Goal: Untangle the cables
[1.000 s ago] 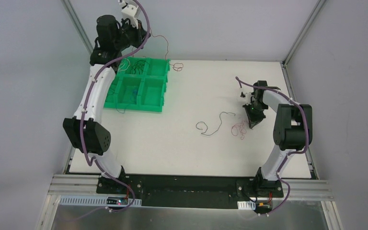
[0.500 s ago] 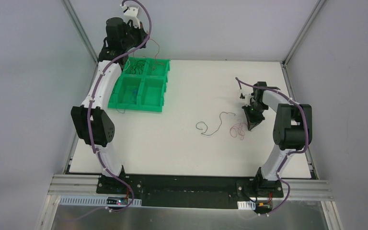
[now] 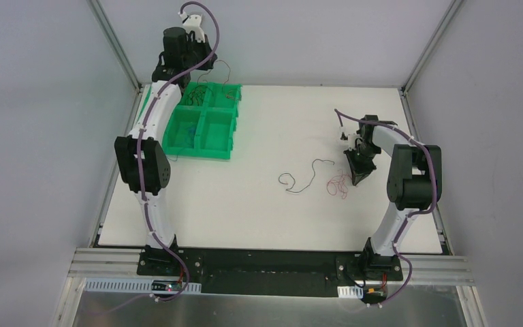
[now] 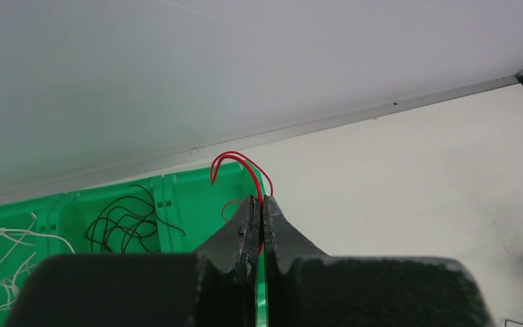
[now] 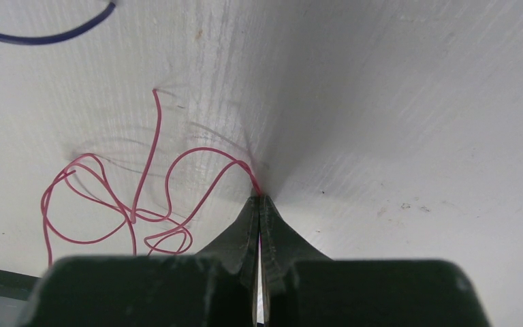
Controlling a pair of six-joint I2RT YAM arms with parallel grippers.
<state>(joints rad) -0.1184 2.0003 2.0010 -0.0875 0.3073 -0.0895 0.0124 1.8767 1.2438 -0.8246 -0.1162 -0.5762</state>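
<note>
My left gripper [image 4: 259, 201] is shut on a thin red cable [image 4: 240, 162] and holds it raised over the back right compartment of the green bin [image 3: 201, 122]; the cable [image 3: 226, 71] hangs by that arm's tip. My right gripper [image 5: 260, 198] is shut on the end of a looped red cable [image 5: 129, 197] that lies on the table at centre right [image 3: 338, 184]. A dark cable [image 3: 306, 177] lies loose on the table left of it. Black cables [image 4: 126, 221] and white cables [image 4: 0, 255] lie in the bin's back compartments.
The green bin has six compartments and sits at the back left; a blue cable [image 3: 189, 129] lies in a front one. A dark blue cable end [image 5: 48, 30] shows at the top of the right wrist view. Enclosure walls stand on both sides and behind.
My left arm has come lower, still holding the red cable raised. The right gripper has barely moved.
</note>
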